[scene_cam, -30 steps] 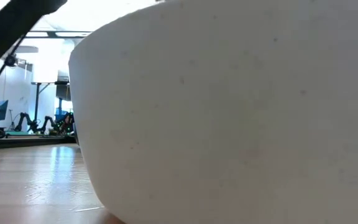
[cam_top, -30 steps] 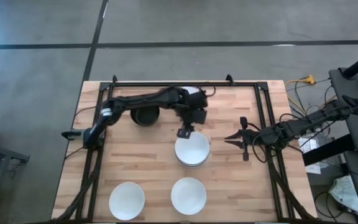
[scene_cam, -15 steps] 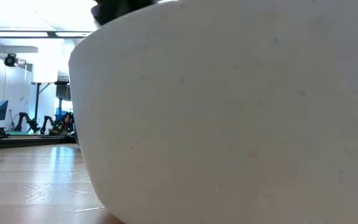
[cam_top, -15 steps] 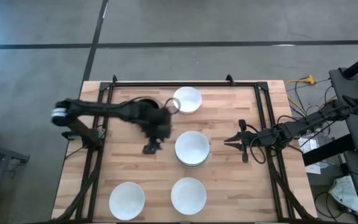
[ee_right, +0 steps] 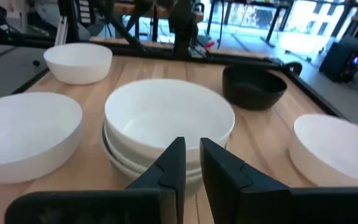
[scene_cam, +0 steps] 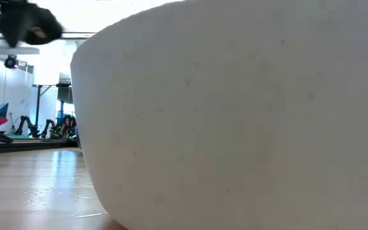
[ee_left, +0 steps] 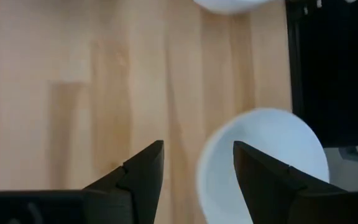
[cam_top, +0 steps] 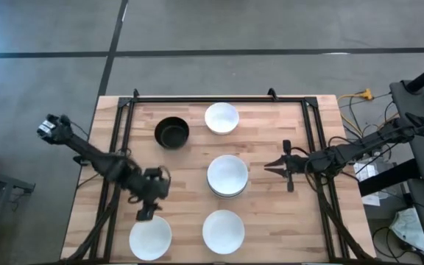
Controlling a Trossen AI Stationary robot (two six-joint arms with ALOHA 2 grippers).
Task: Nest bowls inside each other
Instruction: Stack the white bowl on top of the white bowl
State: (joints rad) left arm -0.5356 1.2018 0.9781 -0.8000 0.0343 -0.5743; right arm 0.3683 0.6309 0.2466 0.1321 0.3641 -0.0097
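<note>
In the high view a black bowl [cam_top: 171, 132] and a white bowl [cam_top: 221, 118] stand near the far edge. A stack of white bowls [cam_top: 227, 175] sits mid-table, and two single white bowls [cam_top: 150, 237] [cam_top: 223, 230] stand near the near edge. My left gripper [cam_top: 147, 215] hovers open over the far rim of the near-left bowl [ee_left: 278, 134], one finger above the bowl and one above bare wood. My right gripper [cam_top: 268, 165] waits shut, level, just right of the stack [ee_right: 169, 118]. Each bowl rests on its base.
The low view is filled by the wall of one white bowl [scene_cam: 235, 121] close to the camera, with my left gripper [scene_cam: 27, 25] dark at its upper left. Black frame rails [cam_top: 116, 147] run along the table's left and right sides. Bare wood lies between the bowls.
My left arm has swung from the far rim of the middle stack toward the table's left and near edge, and now hangs over the near-left white bowl. The far white bowl, hidden under the arm before, shows now. No bowl has moved.
</note>
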